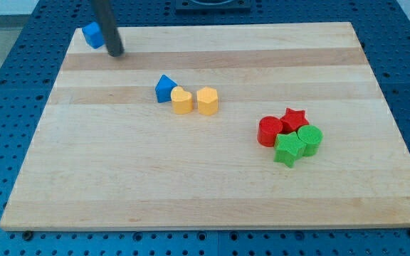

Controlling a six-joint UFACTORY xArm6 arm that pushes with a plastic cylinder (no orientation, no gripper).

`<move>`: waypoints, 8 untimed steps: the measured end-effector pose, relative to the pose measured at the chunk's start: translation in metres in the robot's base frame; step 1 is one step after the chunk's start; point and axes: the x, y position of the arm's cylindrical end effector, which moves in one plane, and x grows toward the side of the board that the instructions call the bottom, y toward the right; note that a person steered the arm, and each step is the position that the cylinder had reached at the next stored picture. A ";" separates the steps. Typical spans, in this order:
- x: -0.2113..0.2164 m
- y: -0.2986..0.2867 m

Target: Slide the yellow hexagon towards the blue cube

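Note:
The yellow hexagon (207, 101) sits near the board's middle. A yellow heart-shaped block (181, 101) stands just off its left side, and a blue pointed block (165, 88) touches the heart's upper left. The blue cube (92, 34) lies at the board's top left corner, partly hidden behind my rod. My tip (115, 52) rests on the board just right of and below the blue cube, far to the upper left of the yellow hexagon.
A cluster stands at the right: a red cylinder (269, 131), a red star (293, 118), a green star (288, 149) and a green cylinder (309, 139). The wooden board (191, 192) lies on a blue pegboard table.

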 end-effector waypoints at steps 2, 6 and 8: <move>0.031 0.150; 0.165 0.167; 0.134 0.173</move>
